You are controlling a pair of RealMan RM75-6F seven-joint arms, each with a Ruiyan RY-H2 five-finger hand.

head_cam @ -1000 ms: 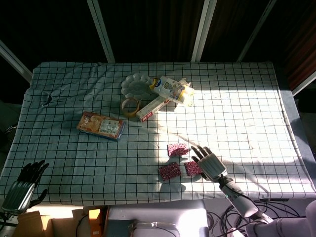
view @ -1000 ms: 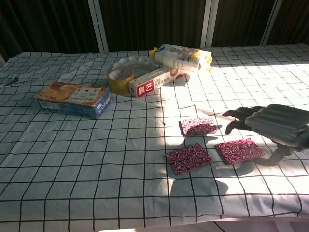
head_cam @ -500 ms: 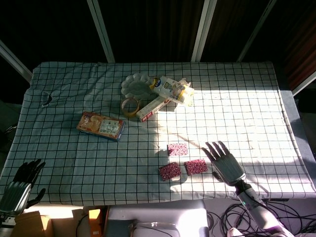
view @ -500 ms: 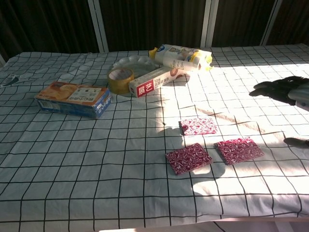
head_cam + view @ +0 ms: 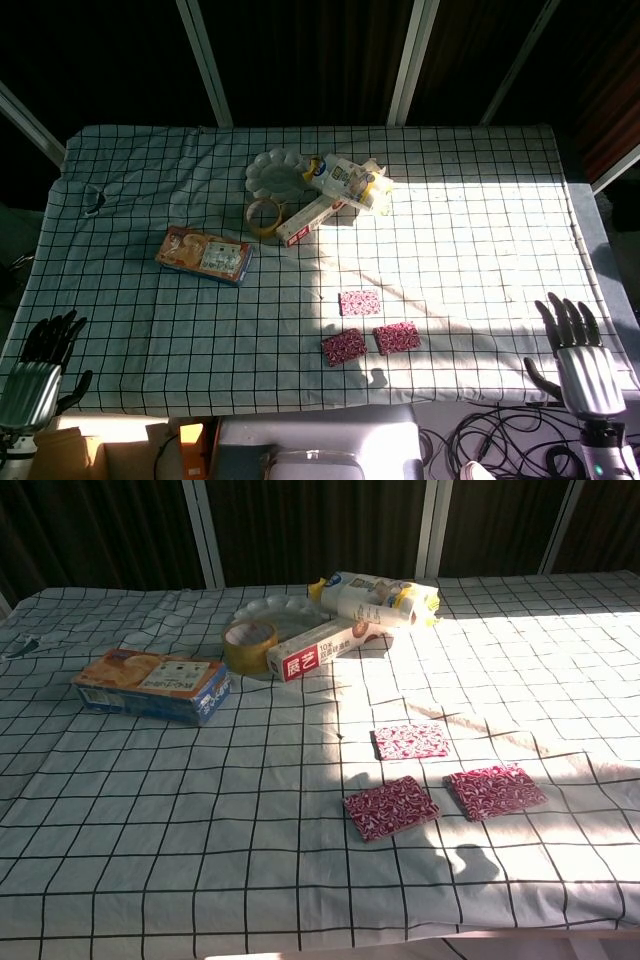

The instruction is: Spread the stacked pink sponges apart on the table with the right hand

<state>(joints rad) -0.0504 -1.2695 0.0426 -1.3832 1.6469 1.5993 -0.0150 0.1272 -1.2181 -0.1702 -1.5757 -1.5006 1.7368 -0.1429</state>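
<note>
Three pink sponges lie flat and apart on the checked cloth: one farther back (image 5: 359,302) (image 5: 410,742), one at the front left (image 5: 344,347) (image 5: 391,807), one at the front right (image 5: 397,337) (image 5: 495,790). None touches another. My right hand (image 5: 577,360) hangs off the table's front right corner, fingers spread, holding nothing, well clear of the sponges. My left hand (image 5: 38,367) is at the front left corner, fingers apart and empty. Neither hand shows in the chest view.
At the back stand a white scalloped dish (image 5: 275,171), a tape roll (image 5: 264,216), a long white box (image 5: 312,218) and a yellow-white packet (image 5: 350,180). An orange box (image 5: 204,255) lies at the left. Cables lie below the front edge.
My right hand has lifted off the front right sponge and drawn back to the right, off the table's corner and out of the chest view. The sponges stay put.
</note>
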